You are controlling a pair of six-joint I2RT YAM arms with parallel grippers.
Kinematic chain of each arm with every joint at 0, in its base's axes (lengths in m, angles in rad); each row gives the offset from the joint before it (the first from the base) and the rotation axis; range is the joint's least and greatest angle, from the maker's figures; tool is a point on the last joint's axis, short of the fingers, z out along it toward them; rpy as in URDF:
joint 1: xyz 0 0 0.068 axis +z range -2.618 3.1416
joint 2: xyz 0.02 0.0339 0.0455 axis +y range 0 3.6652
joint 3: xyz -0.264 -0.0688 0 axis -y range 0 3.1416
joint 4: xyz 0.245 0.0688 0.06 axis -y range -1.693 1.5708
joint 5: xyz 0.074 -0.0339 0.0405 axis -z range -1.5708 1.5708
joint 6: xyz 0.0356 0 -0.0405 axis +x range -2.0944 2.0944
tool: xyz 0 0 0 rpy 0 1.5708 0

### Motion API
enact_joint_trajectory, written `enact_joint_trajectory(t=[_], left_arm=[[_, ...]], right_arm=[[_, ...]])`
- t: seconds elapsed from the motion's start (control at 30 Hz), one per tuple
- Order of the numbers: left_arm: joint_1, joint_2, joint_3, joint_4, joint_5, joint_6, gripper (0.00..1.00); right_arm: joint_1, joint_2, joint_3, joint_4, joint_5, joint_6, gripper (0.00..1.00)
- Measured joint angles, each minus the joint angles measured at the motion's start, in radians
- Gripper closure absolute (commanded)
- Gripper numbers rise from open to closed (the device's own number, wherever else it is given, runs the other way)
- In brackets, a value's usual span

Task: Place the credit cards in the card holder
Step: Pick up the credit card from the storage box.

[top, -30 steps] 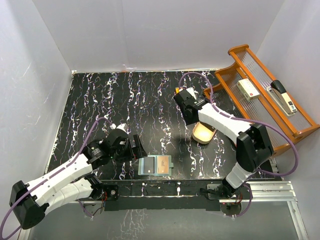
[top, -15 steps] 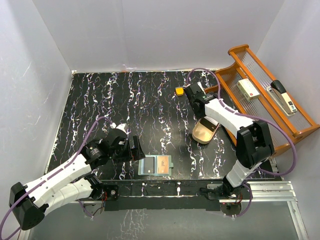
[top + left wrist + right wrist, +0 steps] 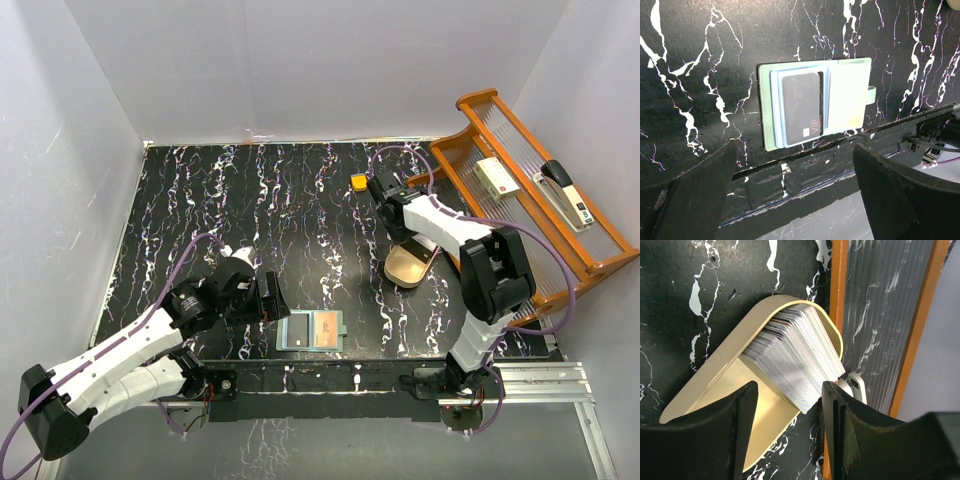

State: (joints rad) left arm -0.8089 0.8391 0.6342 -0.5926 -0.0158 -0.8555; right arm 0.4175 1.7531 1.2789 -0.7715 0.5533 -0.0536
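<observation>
A tan oval dish point(image 3: 405, 268) lies on the black marbled bench point(image 3: 200, 200), hard against the foot of a wooden rack point(image 3: 480, 100) on the right side. In the right wrist view the rack's orange rail runs just past the dish's rounded end. The rack carries a stapler point(image 3: 564, 192) and a small pale box point(image 3: 497, 177). A small orange block point(image 3: 358, 182) sits apart from the dish, farther back.

The right jaws hang over the dish, released and empty, one finger point(image 3: 705, 440) to each side of the stack of cards point(image 3: 792, 357). The stack leans fanned on edge in the end of the dish nearest the rack. A pale rounded bit shows behind the stack, too cut off to tell what it is. The number of cards cannot be told.

The card holder point(image 3: 311, 331) lies opened flat close to the bench's near edge, between the two arm bases. A dark card point(image 3: 801, 109) marked VIP sits in the half away from the snap tab. Layered pocket edges show around it, and whether more cards lie under it is hidden. The left jaws hover just to its left, released and empty, their fingers point(image 3: 695, 195) framing the holder.

Bare bench stretches wide behind and to the left, but the holder has only a thin strip before the front edge.
</observation>
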Motion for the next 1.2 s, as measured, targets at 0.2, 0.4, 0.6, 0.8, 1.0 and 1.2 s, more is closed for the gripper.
enact_joint_trajectory(t=[0.2, 0.4, 0.6, 0.8, 1.0, 1.2], left_arm=[[0.000, -0.001, 0.000, -0.010, -0.006, -0.001, 0.01], [0.000, -0.012, 0.000, -0.011, -0.009, -0.009, 0.01], [0.000, -0.011, 0.000, -0.011, -0.011, -0.009, 0.01], [0.000, -0.006, 0.000, -0.005, -0.011, -0.013, 0.01], [0.000, -0.003, 0.000, 0.002, -0.011, -0.019, 0.01], [0.000, -0.003, -0.013, 0.010, -0.010, -0.024, 0.01]], right_arm=[[-0.008, 0.056, 0.001, -0.009, -0.003, -0.008, 0.48], [-0.015, 0.087, 0.004, -0.019, 0.019, -0.009, 0.53], [-0.014, 0.087, 0.010, -0.029, 0.022, -0.008, 0.58], [-0.014, 0.086, 0.012, -0.034, 0.015, -0.009, 0.63], [-0.014, 0.086, 0.018, -0.040, 0.005, -0.010, 0.66], [-0.014, 0.071, 0.019, -0.043, 0.001, -0.010, 0.68]])
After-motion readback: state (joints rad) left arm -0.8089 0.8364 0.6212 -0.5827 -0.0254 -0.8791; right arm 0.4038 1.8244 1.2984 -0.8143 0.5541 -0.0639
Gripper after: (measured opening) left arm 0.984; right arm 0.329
